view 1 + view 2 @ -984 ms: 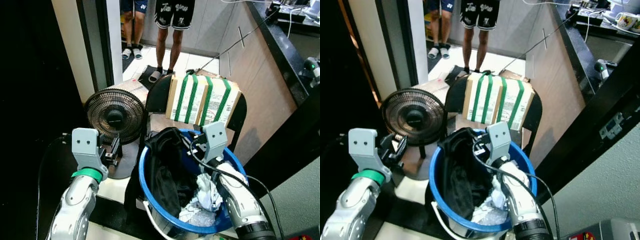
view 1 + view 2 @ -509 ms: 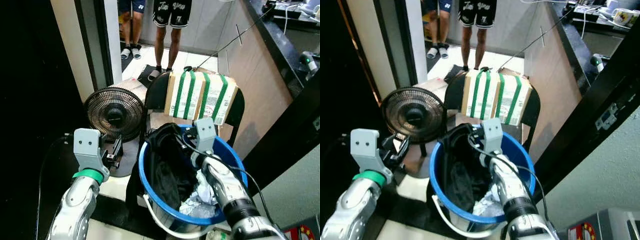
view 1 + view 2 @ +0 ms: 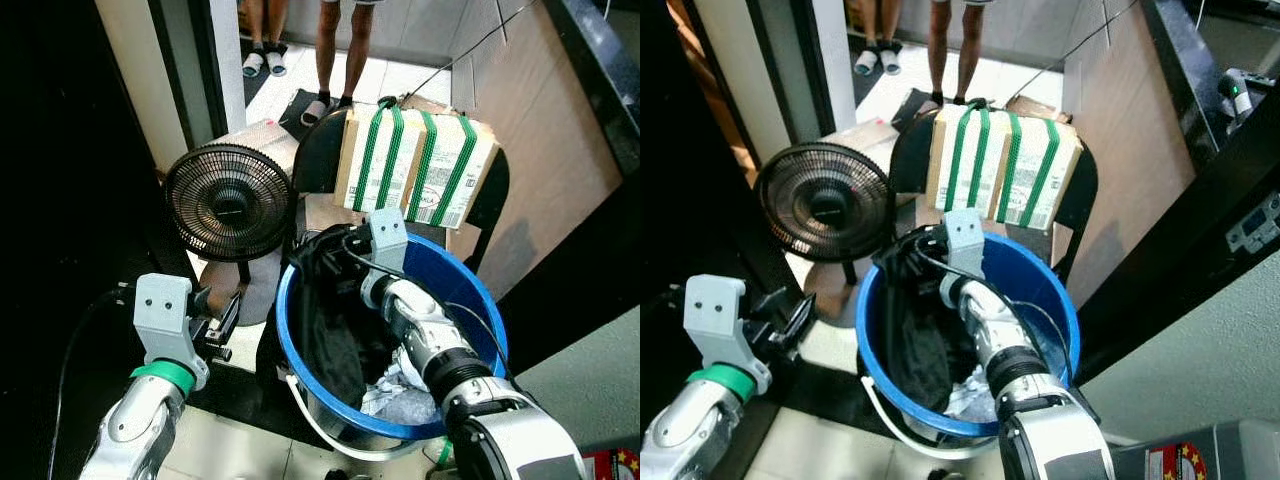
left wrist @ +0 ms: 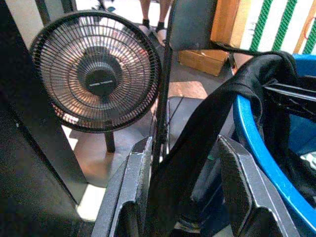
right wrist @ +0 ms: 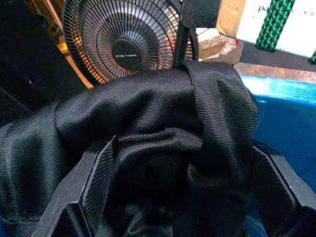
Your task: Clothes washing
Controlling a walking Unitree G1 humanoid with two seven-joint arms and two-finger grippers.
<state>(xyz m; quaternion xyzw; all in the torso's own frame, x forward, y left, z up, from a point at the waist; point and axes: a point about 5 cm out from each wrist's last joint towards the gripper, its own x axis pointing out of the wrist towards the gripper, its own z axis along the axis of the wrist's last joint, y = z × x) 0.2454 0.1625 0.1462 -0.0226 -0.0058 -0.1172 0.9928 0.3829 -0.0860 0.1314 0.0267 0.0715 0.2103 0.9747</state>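
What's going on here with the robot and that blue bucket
The robot is working on laundry. Its right gripper has reached to the far rim of the blue bucket, its open fingers straddling a bunched black garment that drapes over the rim. Crumpled white cloth lies at the bottom. The left gripper hovers open beside the bucket, holding nothing. A black fan and a green-strapped cardboard box stand behind.

Black fan (image 3: 229, 203); strapped box (image 3: 415, 166) on chair (image 3: 318, 160).

Cloth, plastic and wire

The black garment (image 5: 163, 148) is a finely ribbed cloth with a dull sheen; the blue bucket (image 3: 480, 310) is smooth glossy plastic; the fan (image 3: 228, 204) has a dark wire grille; the box (image 3: 415, 165) is matt cardboard.
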